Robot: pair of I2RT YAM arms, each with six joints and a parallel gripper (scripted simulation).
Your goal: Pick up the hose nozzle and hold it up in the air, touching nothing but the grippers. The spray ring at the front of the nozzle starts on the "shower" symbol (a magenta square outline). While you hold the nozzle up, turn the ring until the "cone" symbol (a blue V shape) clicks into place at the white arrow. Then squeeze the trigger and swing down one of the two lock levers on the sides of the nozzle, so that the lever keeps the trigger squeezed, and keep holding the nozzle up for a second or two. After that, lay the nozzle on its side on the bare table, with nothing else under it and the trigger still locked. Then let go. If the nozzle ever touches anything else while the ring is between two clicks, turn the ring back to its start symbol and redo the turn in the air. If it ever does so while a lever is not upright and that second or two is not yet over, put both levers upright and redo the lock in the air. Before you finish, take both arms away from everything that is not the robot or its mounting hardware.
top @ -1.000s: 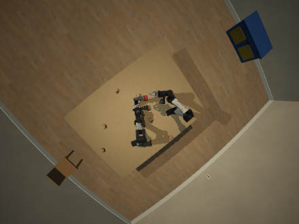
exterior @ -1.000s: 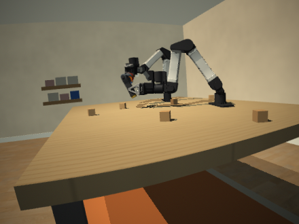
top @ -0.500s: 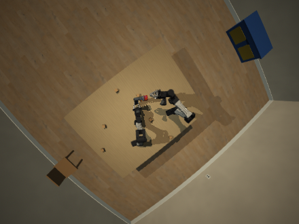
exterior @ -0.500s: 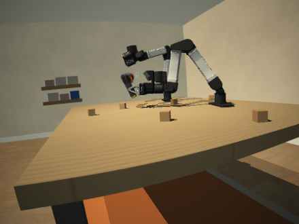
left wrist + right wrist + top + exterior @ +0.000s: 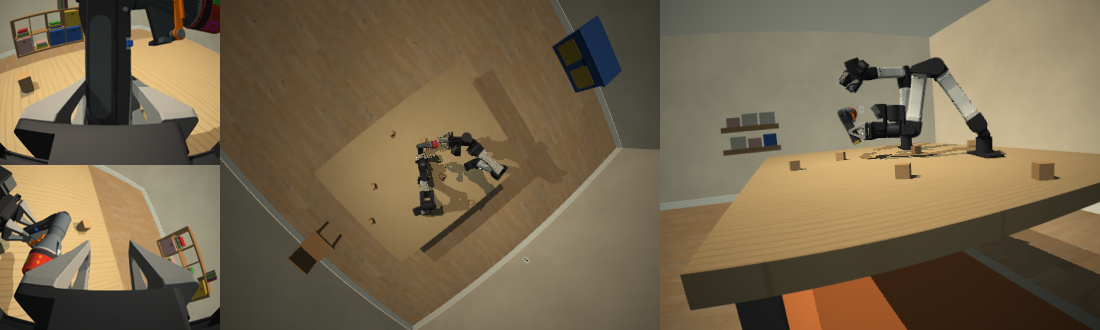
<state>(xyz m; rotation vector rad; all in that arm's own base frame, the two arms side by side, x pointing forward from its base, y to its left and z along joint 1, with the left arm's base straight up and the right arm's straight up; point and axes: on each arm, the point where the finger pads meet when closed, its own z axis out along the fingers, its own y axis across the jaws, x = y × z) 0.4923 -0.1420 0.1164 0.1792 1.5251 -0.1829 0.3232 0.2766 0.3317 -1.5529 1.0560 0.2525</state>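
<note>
The hose nozzle's dark handle is in my left gripper, which is shut on it well above the table. The red spray ring shows a magenta outline at the edge of the left wrist view. An orange lock lever runs up from its pivot, beside the dark trigger. No white arrow mark shows behind the ring. My right gripper is partly open and empty, above the nozzle and not touching it. Which symbol sits at the arrow cannot be told.
Several small wooden blocks stand on the table, one below the nozzle and another to the left in the left wrist view. Shelving stands beyond the table.
</note>
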